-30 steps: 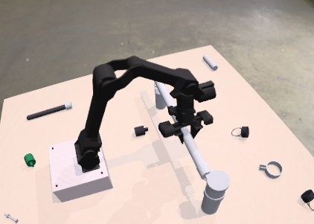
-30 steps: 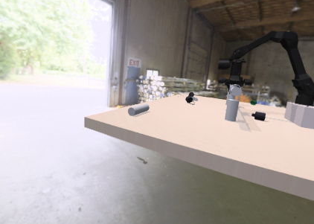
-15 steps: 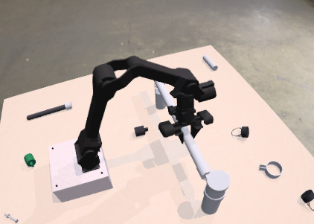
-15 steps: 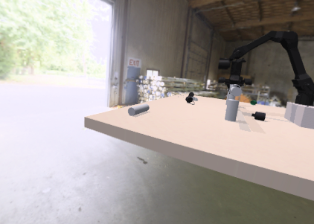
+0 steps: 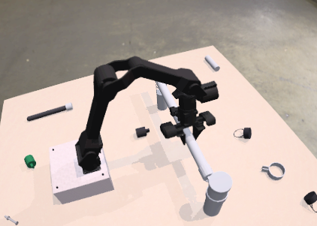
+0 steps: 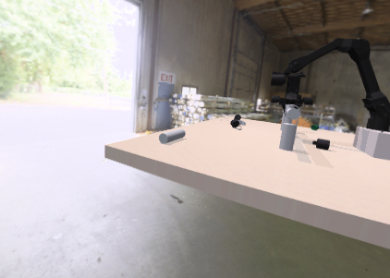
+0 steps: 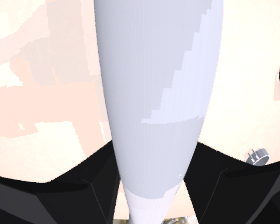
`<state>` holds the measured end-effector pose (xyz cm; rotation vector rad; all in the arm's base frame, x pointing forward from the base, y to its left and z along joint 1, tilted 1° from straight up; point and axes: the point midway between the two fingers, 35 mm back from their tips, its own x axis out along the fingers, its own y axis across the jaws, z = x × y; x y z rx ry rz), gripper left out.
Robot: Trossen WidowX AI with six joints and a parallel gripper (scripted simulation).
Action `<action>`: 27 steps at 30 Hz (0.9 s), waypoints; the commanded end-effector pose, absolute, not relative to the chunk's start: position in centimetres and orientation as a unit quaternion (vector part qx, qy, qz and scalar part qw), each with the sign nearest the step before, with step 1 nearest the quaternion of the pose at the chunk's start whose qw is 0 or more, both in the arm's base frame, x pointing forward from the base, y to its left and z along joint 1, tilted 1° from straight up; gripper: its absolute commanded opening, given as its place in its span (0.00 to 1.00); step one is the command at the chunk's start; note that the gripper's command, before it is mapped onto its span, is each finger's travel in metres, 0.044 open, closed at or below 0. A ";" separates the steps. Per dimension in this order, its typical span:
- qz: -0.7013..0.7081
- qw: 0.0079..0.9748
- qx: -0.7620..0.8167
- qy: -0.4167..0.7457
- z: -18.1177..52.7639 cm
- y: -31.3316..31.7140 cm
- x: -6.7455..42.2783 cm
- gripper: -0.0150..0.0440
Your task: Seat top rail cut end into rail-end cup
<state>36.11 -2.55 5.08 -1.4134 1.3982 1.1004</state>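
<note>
Jaws clamp top rail (image 5: 195, 152) mid-span, its end apparently at big post (image 5: 216, 194) near table (image 5: 263, 96) edge.

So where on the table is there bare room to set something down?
Bare patches: between the dark rod and the base; between the base and the big post. Crowded: around the gripper clamping the rail, and the right edge with its clamp ring.
</note>
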 end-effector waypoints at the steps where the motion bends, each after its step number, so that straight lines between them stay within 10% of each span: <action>1: 0.439 0.421 -0.564 0.558 5.1 -2.6 36.1 0.25; 27: 0.439 0.421 -0.565 0.558 5.3 -3.9 36.2 0.25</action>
